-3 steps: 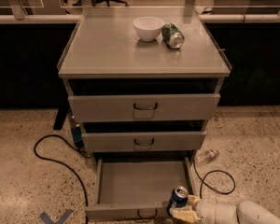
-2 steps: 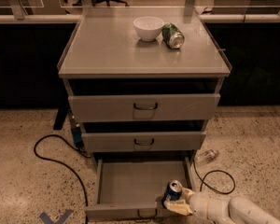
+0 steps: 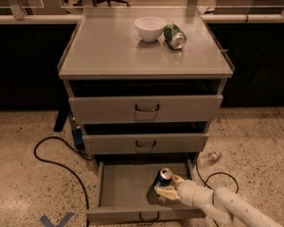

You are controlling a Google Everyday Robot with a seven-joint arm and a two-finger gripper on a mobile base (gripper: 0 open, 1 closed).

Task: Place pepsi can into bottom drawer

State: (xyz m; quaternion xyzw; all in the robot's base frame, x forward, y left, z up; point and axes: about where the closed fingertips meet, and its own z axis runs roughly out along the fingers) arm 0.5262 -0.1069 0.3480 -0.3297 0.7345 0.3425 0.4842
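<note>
**Op:** Near end first. Where's the can?

**Log:** Lower centre-right of frame. The gripper [image 3: 165,185] is clasped on the pepsi can [image 3: 164,175] low on its body. The can is upright inside the bottom drawer [image 3: 114,193]; floor contact not discernible.

**Op:** Handling?

**Log:** Judged light, thin-walled and slick, so you'd squeeze the mid-body gently. The drawer's right wall and the middle drawer [image 3: 144,143] front crowd it; open floor lies left. At upper centre, the bowl [image 3: 150,28] and green can [image 3: 174,36] are well apart from the work.
</note>
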